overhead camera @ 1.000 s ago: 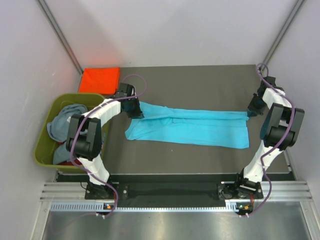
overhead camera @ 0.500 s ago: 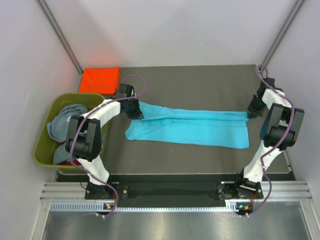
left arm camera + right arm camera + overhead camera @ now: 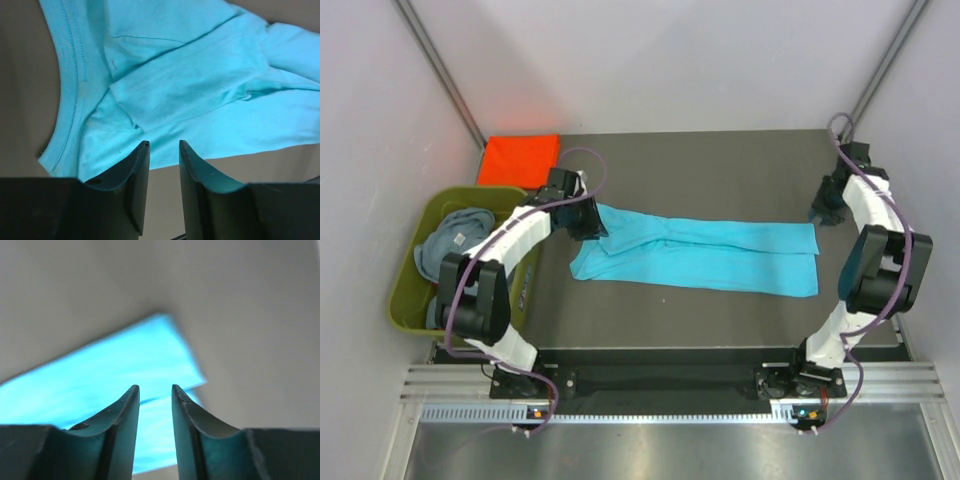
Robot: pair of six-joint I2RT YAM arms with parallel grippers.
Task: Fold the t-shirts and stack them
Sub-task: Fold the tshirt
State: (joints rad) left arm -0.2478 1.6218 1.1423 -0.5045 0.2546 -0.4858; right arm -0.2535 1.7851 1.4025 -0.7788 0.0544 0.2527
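Note:
A turquoise t-shirt (image 3: pixel 710 257) lies on the table, folded lengthwise into a long strip running left to right. My left gripper (image 3: pixel 587 220) hovers over its left, collar end, open with nothing between the fingers (image 3: pixel 140 165); the turquoise t-shirt (image 3: pixel 200 75) fills that wrist view. My right gripper (image 3: pixel 823 211) sits just beyond the strip's right end, open and empty, with the blurred shirt end (image 3: pixel 100 380) below its fingers (image 3: pixel 187 410). An orange-red t-shirt (image 3: pixel 520 158) lies folded at the far left corner. A grey-blue t-shirt (image 3: pixel 455 240) is bunched in the tub.
An olive-green plastic tub (image 3: pixel 405 305) stands off the table's left side, beside the left arm. Grey walls close in the table on the left, back and right. The dark tabletop (image 3: pixel 720 175) shows behind the strip.
Both grippers have opened and let go of the turquoise shirt's ends. The right gripper has drawn back toward the far right corner, and the left arm has shifted slightly.

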